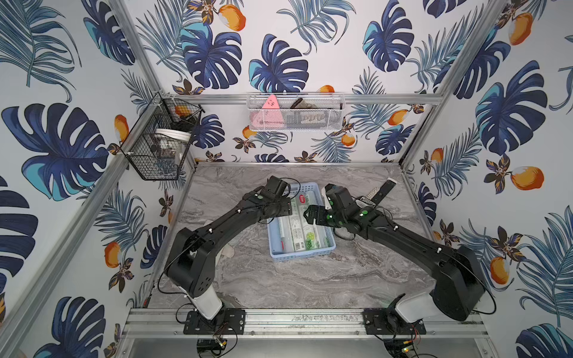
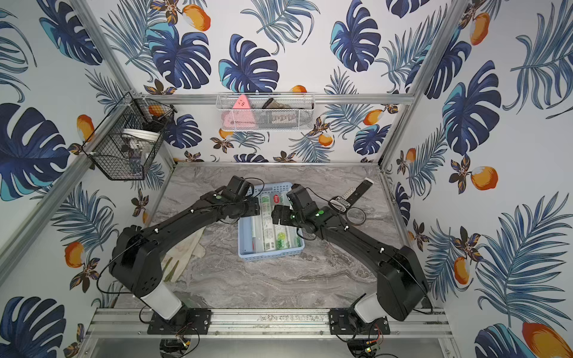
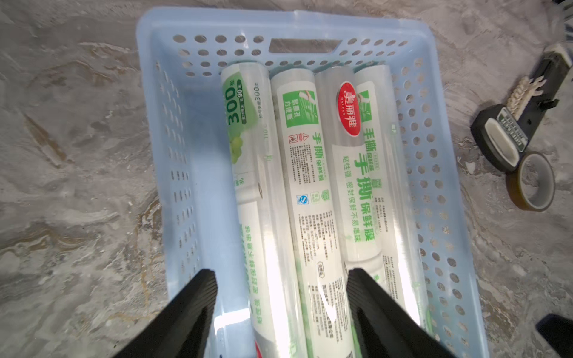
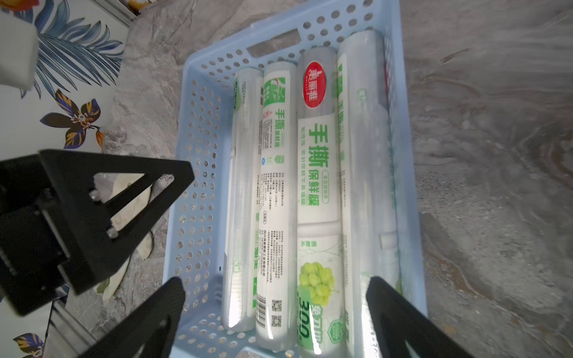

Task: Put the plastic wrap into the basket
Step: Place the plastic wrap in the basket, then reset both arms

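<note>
Looks like final step: all 4 rolls of plastic wrap [image 3: 310, 186] lying side by side in basket [image 3: 173, 124] on counter [image 3: 77, 155], left fingers [image 3: 186, 316] and right fingers [image 4: 148, 325] spread, empty, above them; next prob. needs only lifting both arms clear w/o snagging rim.
</note>
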`<action>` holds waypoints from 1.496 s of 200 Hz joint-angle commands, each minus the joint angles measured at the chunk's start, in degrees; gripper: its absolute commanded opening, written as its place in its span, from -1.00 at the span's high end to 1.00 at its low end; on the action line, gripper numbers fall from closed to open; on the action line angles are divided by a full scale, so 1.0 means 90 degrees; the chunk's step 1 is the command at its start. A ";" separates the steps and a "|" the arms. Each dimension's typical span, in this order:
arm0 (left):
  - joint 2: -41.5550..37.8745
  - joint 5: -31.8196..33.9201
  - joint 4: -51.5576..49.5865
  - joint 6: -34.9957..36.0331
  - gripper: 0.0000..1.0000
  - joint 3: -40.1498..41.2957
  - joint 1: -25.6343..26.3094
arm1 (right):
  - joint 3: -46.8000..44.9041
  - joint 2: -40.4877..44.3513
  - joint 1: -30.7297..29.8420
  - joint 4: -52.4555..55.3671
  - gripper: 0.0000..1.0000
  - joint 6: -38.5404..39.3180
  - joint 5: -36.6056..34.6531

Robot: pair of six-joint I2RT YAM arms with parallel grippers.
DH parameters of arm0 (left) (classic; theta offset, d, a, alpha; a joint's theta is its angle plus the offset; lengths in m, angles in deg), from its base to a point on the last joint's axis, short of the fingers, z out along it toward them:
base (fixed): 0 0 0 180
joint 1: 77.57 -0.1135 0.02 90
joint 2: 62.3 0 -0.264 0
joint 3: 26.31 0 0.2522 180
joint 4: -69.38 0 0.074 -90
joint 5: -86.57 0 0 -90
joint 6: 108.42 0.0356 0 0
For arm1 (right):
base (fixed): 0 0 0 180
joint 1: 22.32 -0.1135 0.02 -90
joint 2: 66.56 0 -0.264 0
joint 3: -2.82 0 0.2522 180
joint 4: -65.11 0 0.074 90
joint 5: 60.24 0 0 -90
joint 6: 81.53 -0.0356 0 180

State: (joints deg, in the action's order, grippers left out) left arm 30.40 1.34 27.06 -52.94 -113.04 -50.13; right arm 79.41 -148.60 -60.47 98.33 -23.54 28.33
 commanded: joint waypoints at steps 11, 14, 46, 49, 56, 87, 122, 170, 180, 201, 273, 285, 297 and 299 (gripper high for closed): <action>-0.0959 0.0532 0.0904 0.0305 -0.50 0.0756 0.0008 | -0.0388 0.0842 0.0001 -0.0511 -0.94 0.0433 -0.1330; -0.1064 0.0559 0.0976 0.0323 -0.50 0.0845 0.0008 | -0.0432 0.0930 0.0001 -0.0538 -0.94 0.0482 -0.1453; -0.2125 0.1257 0.1601 0.0593 -0.52 0.1758 0.0001 | -0.1028 0.1834 0.0020 -0.1089 -0.97 0.1341 -0.2641; -0.2236 0.1343 0.1652 0.0620 -0.52 0.1837 0.0007 | -0.1100 0.1905 0.0029 -0.1169 -0.97 0.1461 -0.2770; -0.2465 0.1542 0.1772 0.0694 -0.55 0.2029 -0.0002 | -0.1257 0.2054 0.0037 -0.1356 -1.00 0.1700 -0.3046; -0.3404 0.2677 0.2108 0.1055 -0.83 0.2837 0.0000 | -0.2057 0.2387 0.0196 -0.2421 -1.00 0.2772 -0.4093; -0.4194 0.3727 0.2532 0.1391 -0.98 0.3619 -0.0002 | -0.2643 0.2034 0.0721 -0.3218 -1.00 0.3601 -0.4965; -0.3913 0.5751 0.4040 0.2255 -0.98 0.4659 -0.0011 | -0.3786 0.1243 0.1701 -0.5069 -1.00 0.3805 -0.4324; -0.3652 0.5881 0.4746 0.2744 -0.98 0.4904 -0.0055 | -0.3957 0.1081 0.1761 -0.5376 -1.00 0.3861 -0.4298; -0.3090 0.5671 0.6010 0.3515 -0.98 0.5343 -0.0177 | -0.4341 0.0784 0.1975 -0.6296 -1.00 0.3998 -0.3840; -0.1187 0.3911 0.9203 0.4324 -0.98 0.6240 -0.0959 | -0.4586 -0.0199 0.2897 -0.7439 -1.00 0.3661 -0.2323; -0.1061 0.3586 0.9657 0.4499 -0.98 0.6354 -0.0988 | -0.4705 -0.0344 0.2982 -0.7769 -1.00 0.3707 -0.2118; -0.0867 0.3325 1.0166 0.4562 -0.98 0.6452 -0.1071 | -0.4823 -0.0475 0.3033 -0.8208 -1.00 0.3856 -0.1986; -0.0828 0.3275 1.0236 0.4559 -0.98 0.6476 -0.1094 | -0.4835 -0.0489 0.3041 -0.8252 -1.00 0.3878 -0.1952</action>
State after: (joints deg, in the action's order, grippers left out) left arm 20.48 37.82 103.85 -15.11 -56.06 -58.87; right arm 37.29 -151.38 -33.79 34.07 9.77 6.04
